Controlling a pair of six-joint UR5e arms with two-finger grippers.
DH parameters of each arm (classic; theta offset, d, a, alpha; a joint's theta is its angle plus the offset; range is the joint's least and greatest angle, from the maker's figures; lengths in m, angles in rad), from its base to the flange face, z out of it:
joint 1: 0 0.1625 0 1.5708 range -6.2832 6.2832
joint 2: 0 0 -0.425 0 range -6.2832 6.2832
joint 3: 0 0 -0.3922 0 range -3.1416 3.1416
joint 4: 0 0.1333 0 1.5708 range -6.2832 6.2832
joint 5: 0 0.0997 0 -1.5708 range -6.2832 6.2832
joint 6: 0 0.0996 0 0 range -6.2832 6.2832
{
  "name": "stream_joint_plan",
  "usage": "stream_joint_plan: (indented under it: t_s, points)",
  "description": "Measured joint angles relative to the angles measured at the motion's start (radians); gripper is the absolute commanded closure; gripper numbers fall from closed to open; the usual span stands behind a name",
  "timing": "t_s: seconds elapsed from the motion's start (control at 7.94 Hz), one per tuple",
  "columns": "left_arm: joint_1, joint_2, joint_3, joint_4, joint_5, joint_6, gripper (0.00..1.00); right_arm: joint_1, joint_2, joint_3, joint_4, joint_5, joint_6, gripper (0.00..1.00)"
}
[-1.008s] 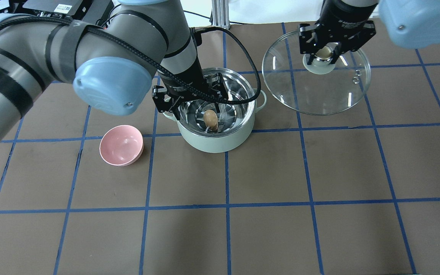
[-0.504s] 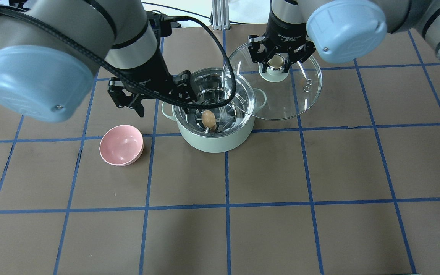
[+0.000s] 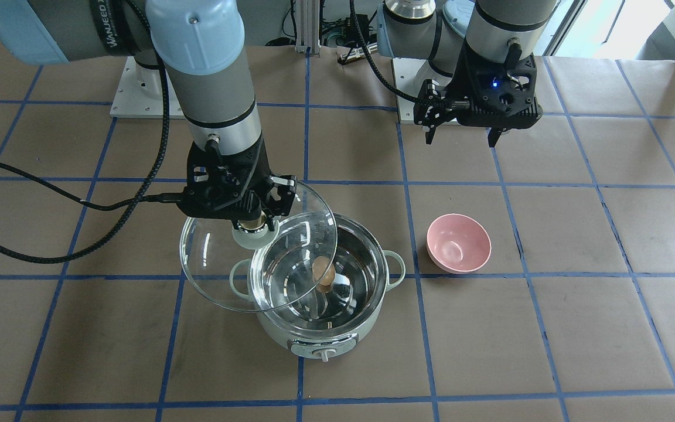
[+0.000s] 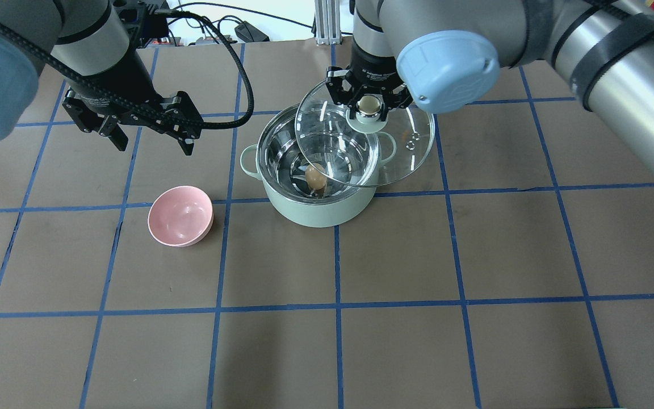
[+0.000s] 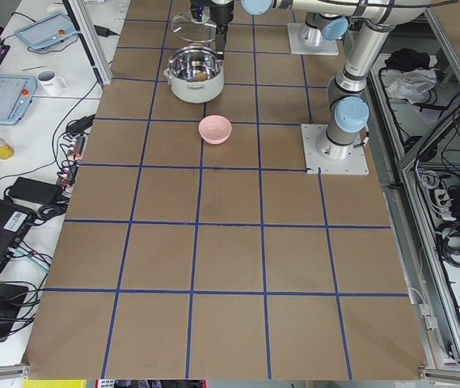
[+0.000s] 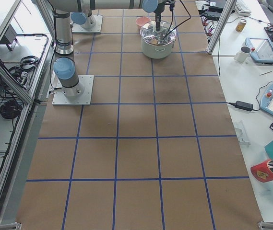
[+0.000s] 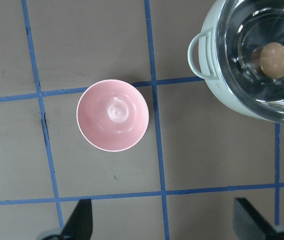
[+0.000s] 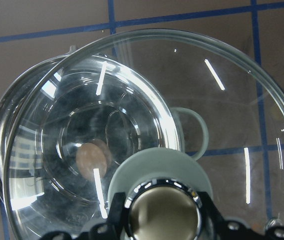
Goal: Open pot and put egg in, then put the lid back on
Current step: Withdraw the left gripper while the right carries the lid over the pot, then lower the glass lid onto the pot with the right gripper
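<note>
The mint-green pot (image 4: 315,215) stands open at the table's middle back; it also shows in the front view (image 3: 320,328). The tan egg (image 4: 315,177) lies inside on the steel bottom, and shows in the front view (image 3: 324,272) and the left wrist view (image 7: 274,59). My right gripper (image 4: 368,105) is shut on the beige knob of the glass lid (image 4: 406,159). It holds the lid tilted in the air, overlapping the pot's far right rim. My left gripper (image 4: 154,145) is open and empty, left of the pot and behind the bowl.
A small pink bowl (image 4: 180,216) sits empty left of the pot, below my left gripper in its wrist view (image 7: 113,115). Brown paper with blue tape lines covers the table. A black cable loops from my left wrist near the pot's back.
My left gripper has risen from over the pot and moved left, leaving the egg inside. My right gripper has carried the lid leftward until it partly overlaps the pot.
</note>
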Motion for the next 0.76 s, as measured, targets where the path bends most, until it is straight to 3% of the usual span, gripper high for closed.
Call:
stream_joint_plan:
  t_s: [0.38, 0.76]
  points:
    - [0.009, -0.001, -0.003, -0.001, -0.008, 0.019, 0.0, 0.08, 0.073, -0.022, -0.034, -0.003, 0.078, 1.0]
    - [0.018, -0.008, -0.001, 0.066, -0.09, 0.028, 0.0, 0.123, 0.117, -0.025, -0.068, -0.008, 0.117, 1.0]
